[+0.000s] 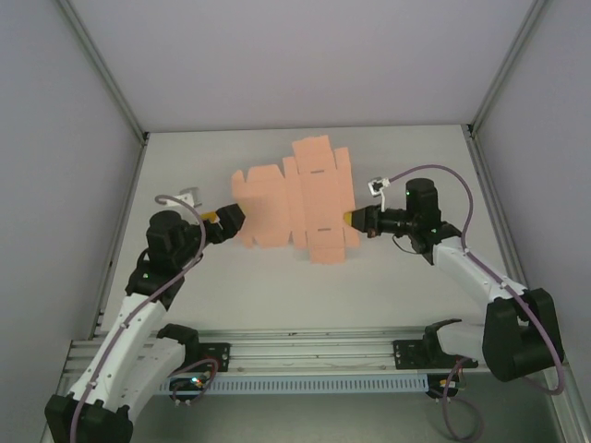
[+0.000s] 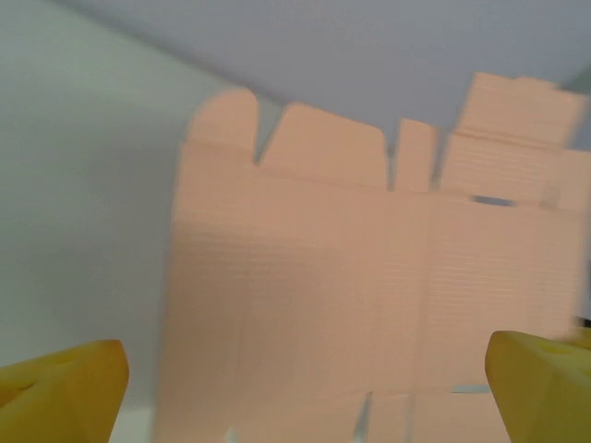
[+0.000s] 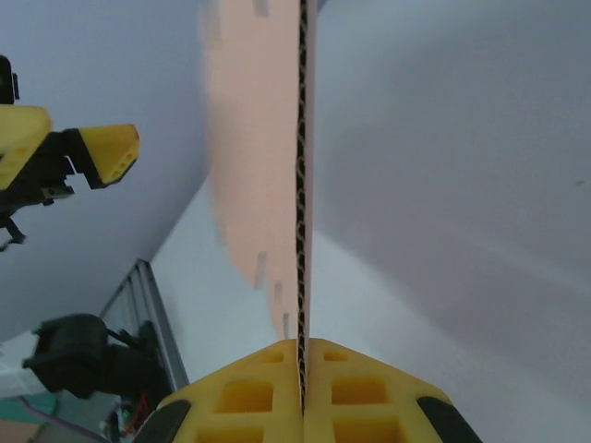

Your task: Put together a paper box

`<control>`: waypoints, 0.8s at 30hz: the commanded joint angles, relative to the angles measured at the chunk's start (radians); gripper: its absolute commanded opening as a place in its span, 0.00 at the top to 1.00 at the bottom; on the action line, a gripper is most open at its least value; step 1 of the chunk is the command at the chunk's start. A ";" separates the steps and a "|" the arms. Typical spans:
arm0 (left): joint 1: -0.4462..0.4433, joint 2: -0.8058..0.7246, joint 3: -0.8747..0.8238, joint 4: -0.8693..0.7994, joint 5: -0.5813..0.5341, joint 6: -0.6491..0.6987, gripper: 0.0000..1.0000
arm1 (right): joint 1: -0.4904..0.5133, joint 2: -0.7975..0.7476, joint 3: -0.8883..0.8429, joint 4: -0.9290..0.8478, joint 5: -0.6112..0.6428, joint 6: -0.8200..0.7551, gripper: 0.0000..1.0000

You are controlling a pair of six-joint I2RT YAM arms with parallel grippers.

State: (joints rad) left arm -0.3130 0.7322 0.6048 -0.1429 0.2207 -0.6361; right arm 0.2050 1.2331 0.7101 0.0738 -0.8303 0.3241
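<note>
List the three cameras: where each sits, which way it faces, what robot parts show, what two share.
Top external: above and behind, looking down at the table; left arm, right arm, paper box between.
Left wrist: behind the open left gripper, facing the paper box.
Right wrist: behind the right gripper, shut on the paper box's edge; left gripper beyond.
Shared: the paper box, in both wrist views.
</note>
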 commanded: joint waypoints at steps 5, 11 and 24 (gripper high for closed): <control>0.004 0.007 -0.002 -0.256 -0.190 0.085 0.00 | 0.126 0.131 0.132 -0.350 0.394 -0.223 1.00; -0.008 0.099 -0.049 0.049 0.185 0.061 0.00 | 0.255 0.216 0.189 -0.325 0.712 -0.353 1.00; -0.081 0.411 0.083 0.229 0.284 -0.008 0.00 | 0.545 0.331 0.126 0.031 1.393 -0.841 1.00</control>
State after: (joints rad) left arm -0.3840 1.1141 0.6300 0.0128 0.4648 -0.6144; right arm 0.7322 1.5269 0.8291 0.0029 0.3374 -0.3691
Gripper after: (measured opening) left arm 0.999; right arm 0.044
